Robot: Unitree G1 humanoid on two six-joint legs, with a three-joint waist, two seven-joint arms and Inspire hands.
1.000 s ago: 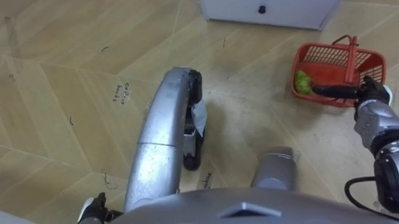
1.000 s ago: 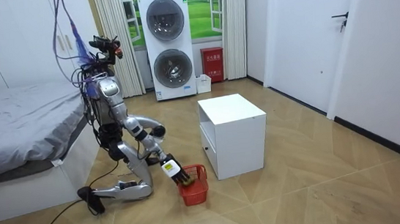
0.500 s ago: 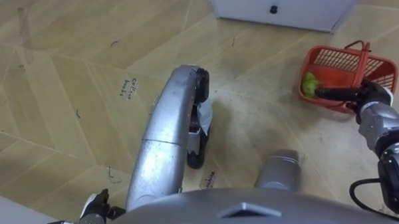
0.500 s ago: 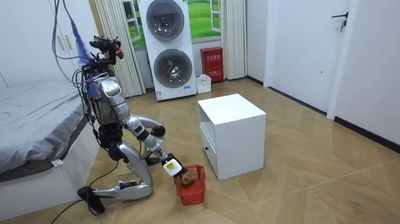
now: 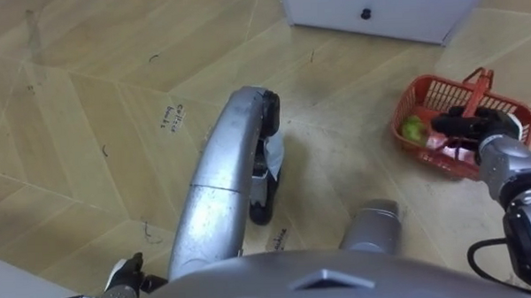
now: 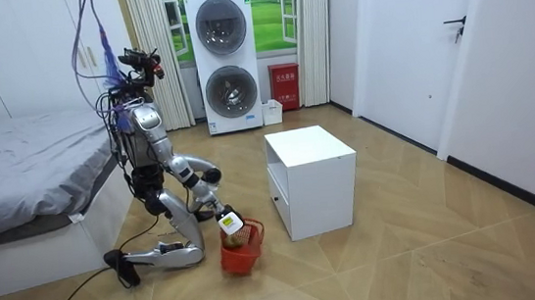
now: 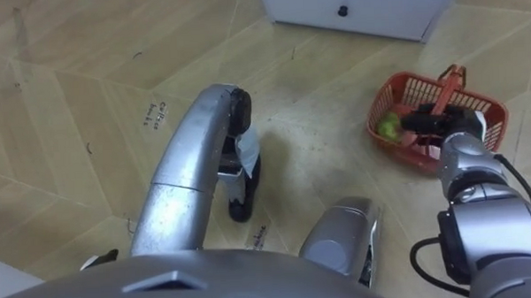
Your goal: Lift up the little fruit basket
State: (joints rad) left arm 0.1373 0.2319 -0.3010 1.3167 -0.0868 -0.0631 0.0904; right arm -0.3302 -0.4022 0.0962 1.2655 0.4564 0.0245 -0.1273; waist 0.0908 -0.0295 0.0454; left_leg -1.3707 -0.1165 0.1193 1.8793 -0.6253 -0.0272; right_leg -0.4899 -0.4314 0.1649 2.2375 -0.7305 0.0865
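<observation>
Left eye view: the red fruit basket (image 5: pixel 436 92) sits on the wooden floor (image 5: pixel 87 102) at the robot's right, near the front of the white cabinet (image 5: pixel 393 12) with its dark drawer knob (image 5: pixel 364 14). The right hand (image 5: pixel 482 125) lies over the middle of the basket, at the foot of the upright handle (image 5: pixel 478 85). Its dark fingers (image 5: pixel 449 121) point across the opening and look curled round the lower part of the handle, though the hold itself is partly hidden. A green fruit (image 5: pixel 413 128) lies in the near-left end of the basket, with something pale pink beside it under the fingers. The left hand (image 5: pixel 126 276) shows at the lower left edge.

Room view: the robot is low on the floor between the bed (image 6: pixel 24 173) and the white cabinet (image 6: pixel 312 180), its right arm reaching down to the basket (image 6: pixel 241 256) just in front of the cabinet. The basket looks tilted; I cannot tell whether it clears the floor. A stacked washer and dryer (image 6: pixel 224 61) stand against the far wall.

Right eye view: the right hand (image 7: pixel 448 123) again covers the basket (image 7: pixel 396 90) at the handle's foot, and the green fruit (image 7: pixel 388 125) shows just beyond the fingertips.
</observation>
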